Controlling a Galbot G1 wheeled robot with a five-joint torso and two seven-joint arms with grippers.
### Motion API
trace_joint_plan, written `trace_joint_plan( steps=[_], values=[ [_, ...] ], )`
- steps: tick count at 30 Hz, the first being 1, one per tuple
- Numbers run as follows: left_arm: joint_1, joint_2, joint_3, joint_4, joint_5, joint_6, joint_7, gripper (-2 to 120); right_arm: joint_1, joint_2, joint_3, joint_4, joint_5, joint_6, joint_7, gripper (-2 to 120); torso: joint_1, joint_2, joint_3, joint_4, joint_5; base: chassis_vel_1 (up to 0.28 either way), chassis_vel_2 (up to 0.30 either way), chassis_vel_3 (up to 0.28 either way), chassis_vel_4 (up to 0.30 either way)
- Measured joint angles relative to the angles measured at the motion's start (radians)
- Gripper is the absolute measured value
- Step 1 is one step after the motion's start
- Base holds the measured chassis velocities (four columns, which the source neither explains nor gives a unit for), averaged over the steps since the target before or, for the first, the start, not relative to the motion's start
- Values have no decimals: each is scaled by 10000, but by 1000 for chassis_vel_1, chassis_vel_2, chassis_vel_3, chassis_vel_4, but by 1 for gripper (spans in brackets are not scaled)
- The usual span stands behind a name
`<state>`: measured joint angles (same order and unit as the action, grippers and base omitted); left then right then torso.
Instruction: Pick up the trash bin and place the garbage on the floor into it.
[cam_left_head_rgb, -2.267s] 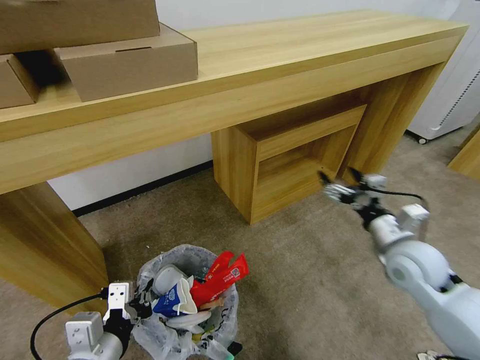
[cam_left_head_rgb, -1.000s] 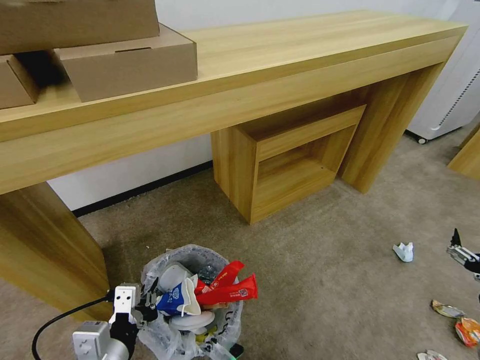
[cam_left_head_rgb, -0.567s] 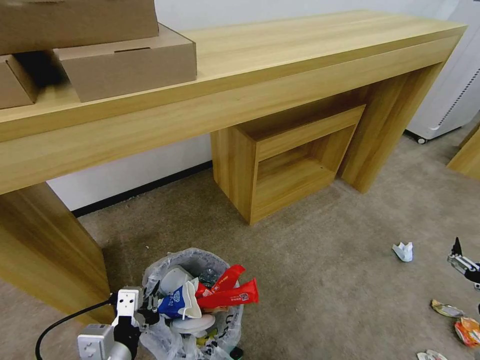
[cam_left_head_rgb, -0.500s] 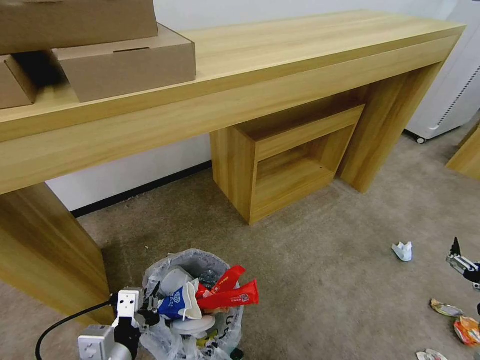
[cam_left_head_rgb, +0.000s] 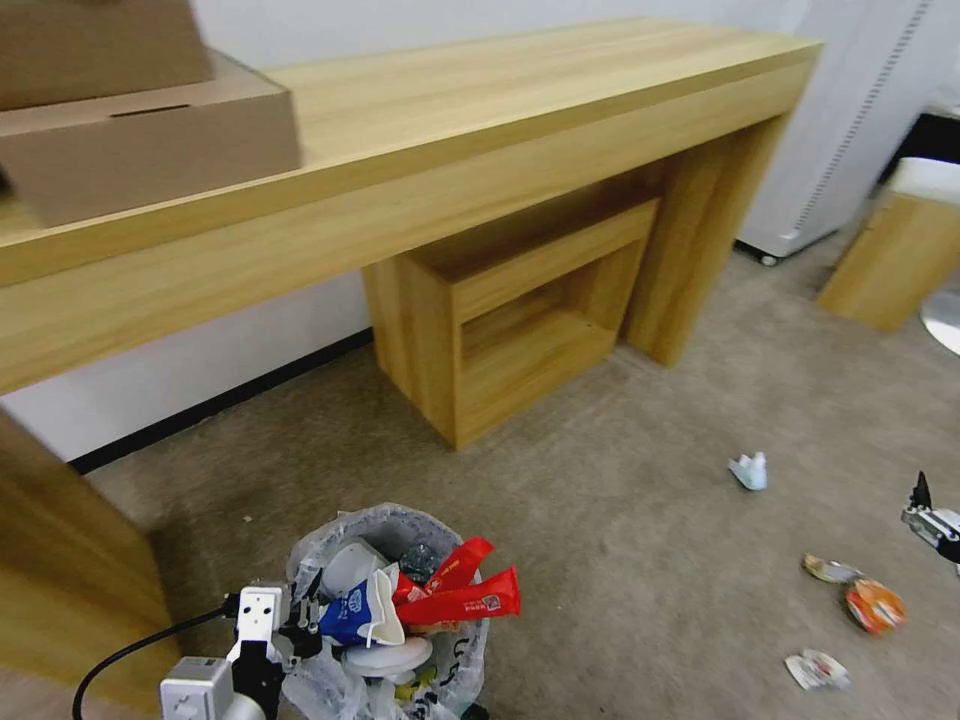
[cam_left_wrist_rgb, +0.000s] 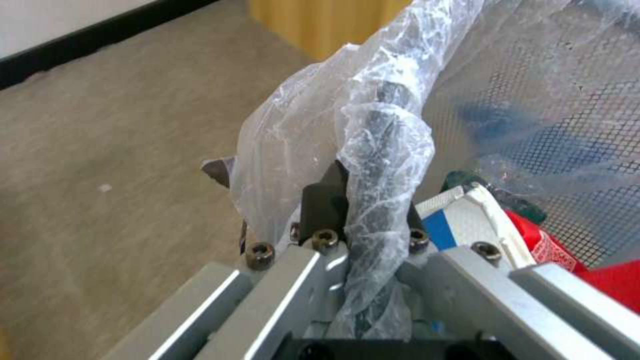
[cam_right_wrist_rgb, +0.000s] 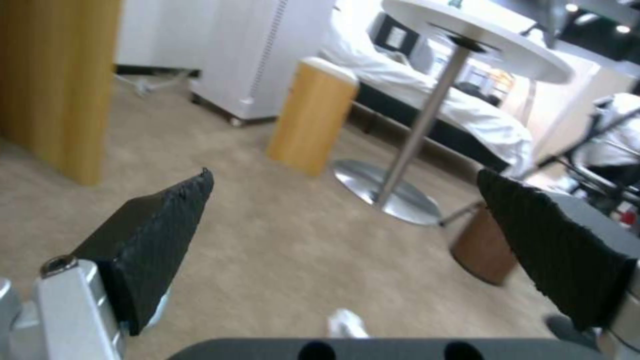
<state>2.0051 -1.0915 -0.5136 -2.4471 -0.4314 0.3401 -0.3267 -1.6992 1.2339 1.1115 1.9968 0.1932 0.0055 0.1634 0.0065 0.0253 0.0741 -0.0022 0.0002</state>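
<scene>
— So where does the trash bin (cam_left_head_rgb: 395, 610) sit?
— Low on the robot's left, stuffed full, its bagged rim pinched tight in the left gripper (cam_left_wrist_rgb: 360, 210). Open carpet (cam_left_head_rgb: 620, 540) runs from it to the wooden desk (cam_left_head_rgb: 450, 150) and the cubby (cam_left_head_rgb: 500, 320) under it.
— And the right gripper (cam_right_wrist_rgb: 347, 235)?
— At the head view's right edge, its jaws spread wide with nothing between them.
— How much garbage lies loose?
— At least five pieces, all near that gripper: one crumpled paper (cam_left_head_rgb: 750, 471), one crumpled white piece, one flattened lid-like scrap (cam_left_head_rgb: 828, 570), one orange wrapper (cam_left_head_rgb: 874, 606), one white-and-red scrap (cam_left_head_rgb: 816, 670).
</scene>
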Motion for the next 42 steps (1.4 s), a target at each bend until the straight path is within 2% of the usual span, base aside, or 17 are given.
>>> trace_joint_plan(
  steps=[26,34,38,42],
  values=[
    [320,-215,305,25,733,-103,113,0,-184,52,-74,210,66,131,186,100,0,0,0,1,-1,-122,-124,-123,-131],
    [308,20,57,-143,148,-23,45,0,-178,-153,-214,272,474,-49,581,100,-1,0,0,-6,1,-110,-117,-110,-102],
    [274,283,-183,-287,-347,76,-182,0,-10,-284,-269,340,462,-92,678,100,-1,0,0,3,-2,-14,-18,-7,-6],
    [262,390,-273,-372,-616,130,-332,0,182,-353,-290,214,-9,306,652,100,-1,-1,0,3,-3,0,0,0,0]
  ],
)
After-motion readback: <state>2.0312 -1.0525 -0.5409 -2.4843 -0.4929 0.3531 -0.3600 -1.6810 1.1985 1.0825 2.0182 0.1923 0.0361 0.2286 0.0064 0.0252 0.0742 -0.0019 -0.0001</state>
